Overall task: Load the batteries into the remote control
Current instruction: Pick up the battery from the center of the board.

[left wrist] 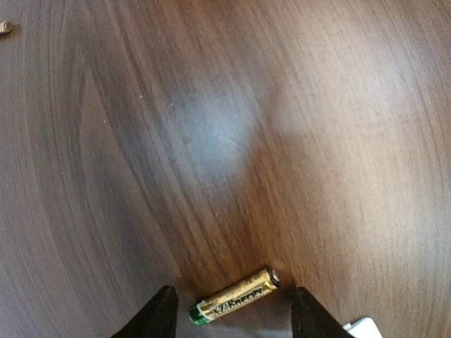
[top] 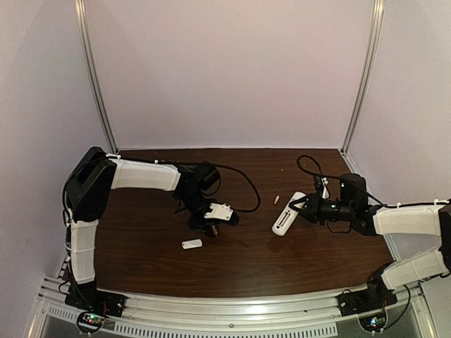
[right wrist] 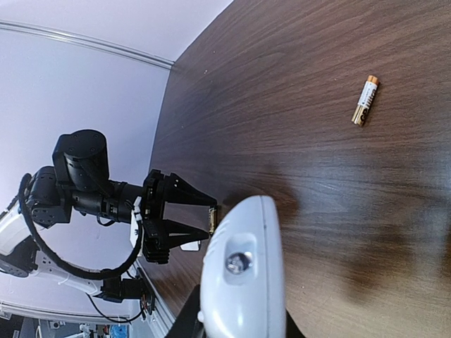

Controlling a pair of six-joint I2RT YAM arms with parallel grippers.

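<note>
One gold battery with a green end [left wrist: 234, 296] lies flat on the wood between the two black fingertips of my left gripper [left wrist: 234, 301]. The jaws are open, with a small gap at each end of the battery. In the top view this gripper [top: 209, 228] points down at the table left of centre. My right gripper [top: 304, 206] is shut on the white remote control [top: 287, 215], gripping one end. In the right wrist view the remote control [right wrist: 243, 274] fills the foreground. A second battery [top: 277, 199] lies loose just beyond the remote, and the right wrist view shows this battery [right wrist: 365, 101] too.
A small flat white cover piece [top: 192, 244] lies near the front, close to the left gripper. A black cable [top: 243, 184] trails across the table behind the left arm. Lilac walls enclose the dark wooden table [top: 141, 246] on three sides.
</note>
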